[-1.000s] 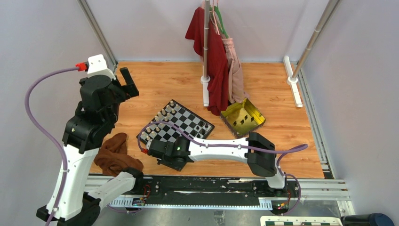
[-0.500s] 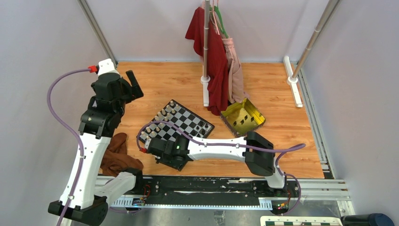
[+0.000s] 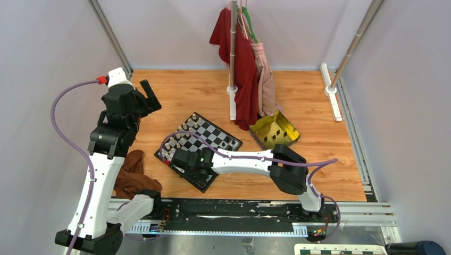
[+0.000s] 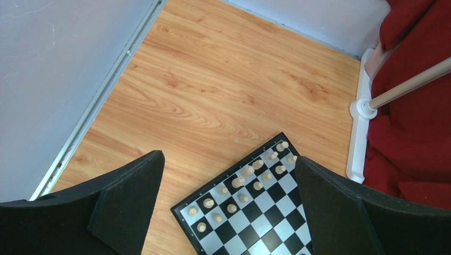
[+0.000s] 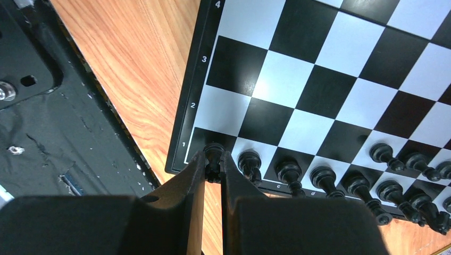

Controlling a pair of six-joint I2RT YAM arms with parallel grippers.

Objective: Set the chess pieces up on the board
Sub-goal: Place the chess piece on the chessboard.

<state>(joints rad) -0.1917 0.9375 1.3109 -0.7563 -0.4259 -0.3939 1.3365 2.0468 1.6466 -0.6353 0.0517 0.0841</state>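
Note:
The board (image 3: 215,135) lies at an angle on the wooden table. Cream chess pieces (image 4: 247,180) fill two rows along its far-left side. Black chess pieces (image 5: 330,183) stand in rows along the opposite side. In the right wrist view my right gripper (image 5: 214,162) is shut on a black piece (image 5: 214,151) at the corner square beside the "1" mark. I cannot tell whether that piece touches the board (image 5: 298,69). My left gripper (image 4: 228,159) hangs open and empty, high above the table. From above, my left gripper (image 3: 148,95) is seen left of the board.
A gold tray (image 3: 274,133) sits right of the board. Red and pink garments (image 3: 242,69) hang on a stand behind it. A brown cloth (image 3: 130,175) lies near the left arm's base. A white rail foot (image 3: 331,98) stands at the back right.
My right gripper has moved a little away from the arm bases, over the board's near corner, still holding the black piece. The left arm came down a little, then settled.

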